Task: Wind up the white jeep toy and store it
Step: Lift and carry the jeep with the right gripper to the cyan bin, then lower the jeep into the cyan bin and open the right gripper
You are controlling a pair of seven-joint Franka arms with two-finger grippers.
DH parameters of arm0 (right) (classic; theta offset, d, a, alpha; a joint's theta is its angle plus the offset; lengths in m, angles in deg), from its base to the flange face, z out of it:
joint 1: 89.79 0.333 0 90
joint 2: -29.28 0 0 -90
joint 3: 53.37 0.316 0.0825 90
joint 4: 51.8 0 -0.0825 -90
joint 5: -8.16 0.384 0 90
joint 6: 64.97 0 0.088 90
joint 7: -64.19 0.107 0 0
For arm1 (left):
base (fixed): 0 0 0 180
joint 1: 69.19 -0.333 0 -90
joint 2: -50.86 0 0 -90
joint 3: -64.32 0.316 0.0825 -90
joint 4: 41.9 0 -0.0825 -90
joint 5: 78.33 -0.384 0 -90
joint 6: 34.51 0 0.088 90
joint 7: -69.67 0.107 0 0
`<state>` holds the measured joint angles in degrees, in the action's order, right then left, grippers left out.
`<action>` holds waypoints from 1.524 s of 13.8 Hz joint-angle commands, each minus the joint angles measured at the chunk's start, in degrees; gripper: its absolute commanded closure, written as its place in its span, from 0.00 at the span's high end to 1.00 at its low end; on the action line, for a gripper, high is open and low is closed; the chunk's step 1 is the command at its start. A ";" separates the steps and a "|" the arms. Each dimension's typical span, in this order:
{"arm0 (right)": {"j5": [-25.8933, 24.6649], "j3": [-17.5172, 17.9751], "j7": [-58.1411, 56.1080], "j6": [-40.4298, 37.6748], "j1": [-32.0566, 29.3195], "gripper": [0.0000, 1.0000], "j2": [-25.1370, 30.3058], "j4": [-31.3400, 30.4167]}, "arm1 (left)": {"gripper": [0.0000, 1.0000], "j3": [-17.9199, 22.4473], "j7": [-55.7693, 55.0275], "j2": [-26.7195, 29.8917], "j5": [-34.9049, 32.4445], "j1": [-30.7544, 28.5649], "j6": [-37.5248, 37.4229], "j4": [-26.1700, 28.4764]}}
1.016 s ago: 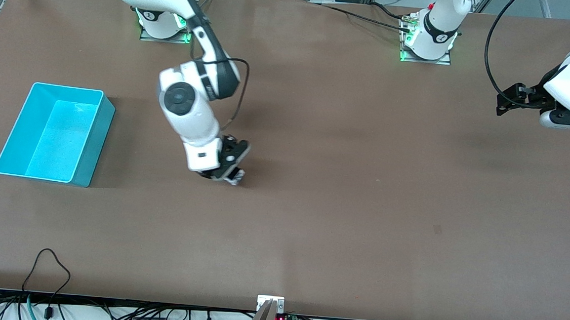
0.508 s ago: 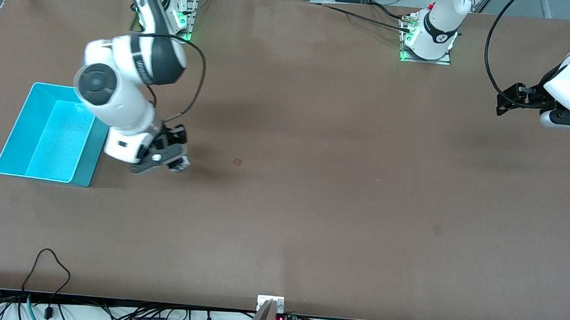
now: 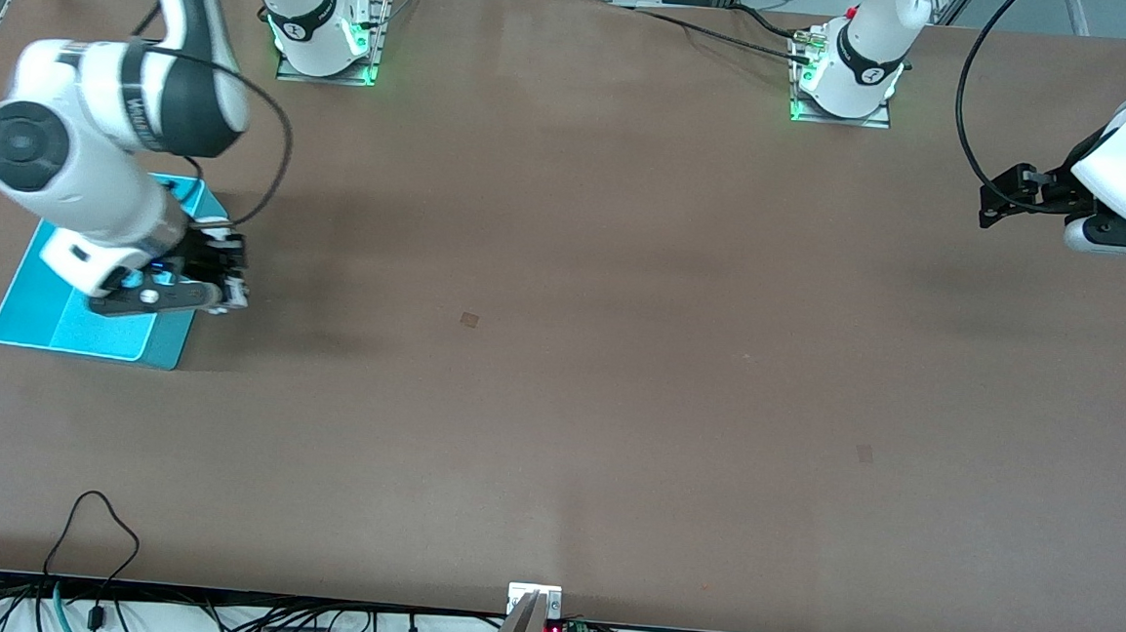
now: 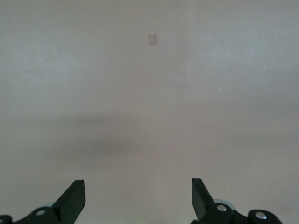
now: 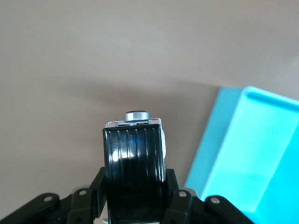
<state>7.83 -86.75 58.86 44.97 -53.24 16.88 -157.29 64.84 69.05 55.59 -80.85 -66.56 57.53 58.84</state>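
Observation:
My right gripper point(image 3: 225, 286) is shut on the white jeep toy point(image 3: 235, 293) and holds it in the air over the edge of the turquoise bin point(image 3: 26, 269) that faces the middle of the table. In the right wrist view the jeep's ribbed black roof point(image 5: 135, 170) sits clamped between my fingers point(image 5: 175, 191), with a grey wheel at its tip, and the bin's wall point(image 5: 219, 154) lies just beside it. My left gripper point(image 3: 995, 201) is open and empty, waiting up in the air at the left arm's end of the table; its view shows only its fingertips point(image 4: 77, 196) over bare table.
The brown table point(image 3: 619, 359) is bare around the bin. Small square marks point(image 3: 469, 319) lie on it near the middle. Cables hang along the table edge nearest the front camera.
My right gripper has carried the jeep from the table's middle toward the right arm's end and now reaches the bin's edge. The left arm has not moved.

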 commanded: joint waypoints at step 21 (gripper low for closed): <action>-0.38 -2.75 -16.83 36.47 -20.91 0.00 -3.50 -26.08 | 1.00 0.09 1.06 -0.60 0.67 0.19 -2.75 -1.95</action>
<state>6.09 -90.30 42.94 79.44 -73.16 14.73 -183.22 64.78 69.05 55.59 -80.84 -66.55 56.24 58.60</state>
